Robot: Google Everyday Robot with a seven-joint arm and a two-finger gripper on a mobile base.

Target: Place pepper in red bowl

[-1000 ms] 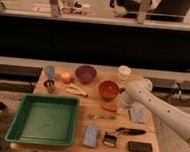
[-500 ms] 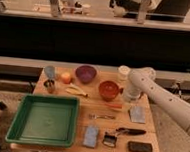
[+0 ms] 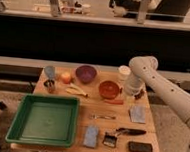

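Observation:
The red bowl is a glossy orange-red round bowl standing at the middle back of the wooden table. The pepper is a slim orange-red strip held above the table just in front of the bowl's right side. My gripper hangs from the white arm, which reaches in from the right. It is raised over the table, just right of the bowl. It holds the pepper.
A purple bowl, a white cup, an apple, a pale banana, a blue-grey cup and a small can stand at the back. A green tray fills the front left. Two blue sponges, a brush and a black case lie front right.
The arm has lifted the gripper higher over the table. Its elbow has risen, and the gripper has stayed beside the red bowl's right side.

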